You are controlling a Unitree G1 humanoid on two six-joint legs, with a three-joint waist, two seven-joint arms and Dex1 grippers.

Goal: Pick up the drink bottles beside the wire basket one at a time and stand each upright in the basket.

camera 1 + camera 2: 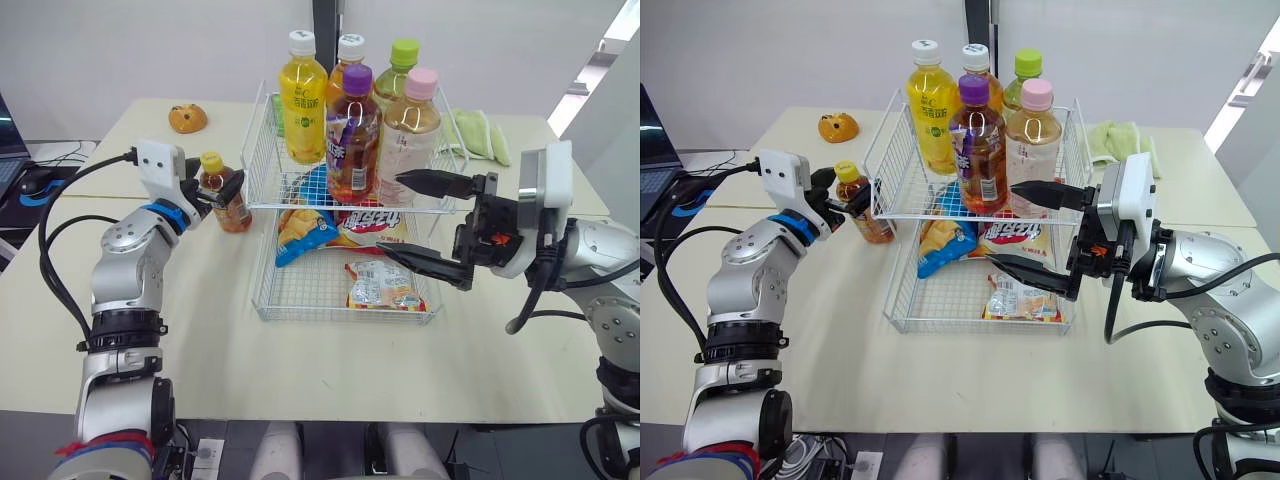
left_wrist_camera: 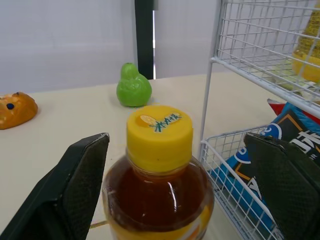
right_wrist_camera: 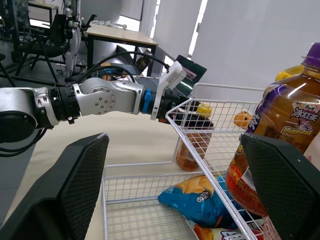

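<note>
- While the small brown tea bottle with a yellow cap (image 2: 157,195) stands upright on the beige table (image 1: 300,370), just beside the left wall of the white two-tier wire basket (image 1: 340,316), the left gripper (image 1: 215,188) straddles it at shoulder height.
- Its two black fingers (image 2: 75,190) are spread wide. One is close to the bottle's side and the other is clearly apart from it, next to the basket wire.
- Five taller drink bottles (image 1: 352,135) stand upright, packed together in the basket's upper tier. Their caps are white, white, green, purple and pink.
- Crinkled snack bags (image 1: 300,232) lie in the lower tier, one of them blue and yellow.
- At the basket's right front, the right gripper (image 1: 415,222) hangs in the air with its jaws gaping and holds nothing. Its upper finger is level with the pink-capped bottle (image 1: 408,135) and its lower finger is over the lower tier.
- Farther back on the table are an orange toy (image 1: 187,118), a green pear-shaped toy (image 2: 133,86) and a pale green cloth (image 1: 480,135).
</note>
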